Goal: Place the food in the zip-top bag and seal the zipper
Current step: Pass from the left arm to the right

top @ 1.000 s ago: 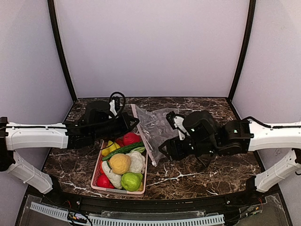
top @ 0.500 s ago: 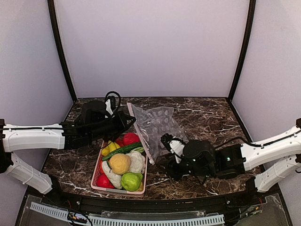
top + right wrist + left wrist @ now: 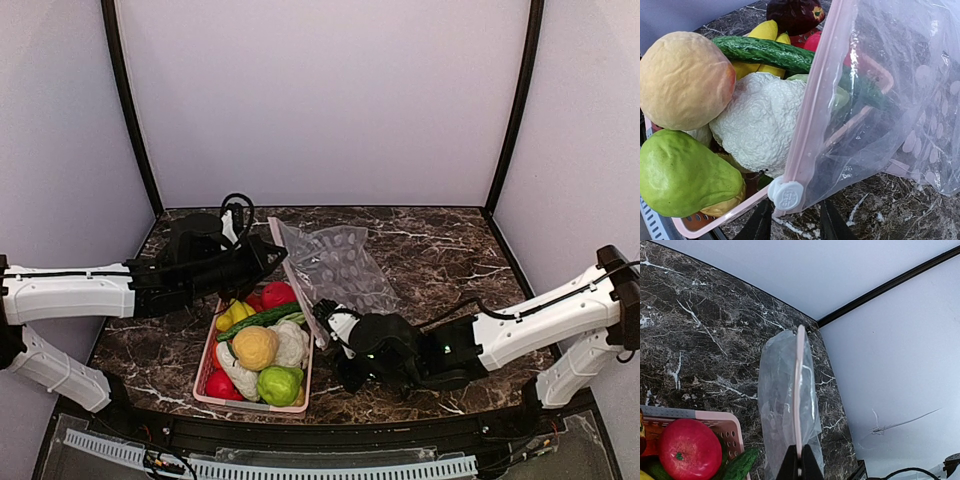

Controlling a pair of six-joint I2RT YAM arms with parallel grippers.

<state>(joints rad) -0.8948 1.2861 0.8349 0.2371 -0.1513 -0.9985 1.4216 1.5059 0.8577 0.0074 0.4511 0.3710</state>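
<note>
Pinching the zipper (image 3: 799,390) beside the basket (image 3: 250,404), your left gripper (image 3: 799,462) is clamped; right gripper (image 3: 796,224) jaws apart; zip-top bag (image 3: 338,262) likely light, floppy; grab the stiffer zipper edge.

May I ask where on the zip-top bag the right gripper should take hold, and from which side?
The zipper strip beside the white slider, from the near end: it stands on edge, thin enough to straddle, and the left gripper holds it farther along.
</note>
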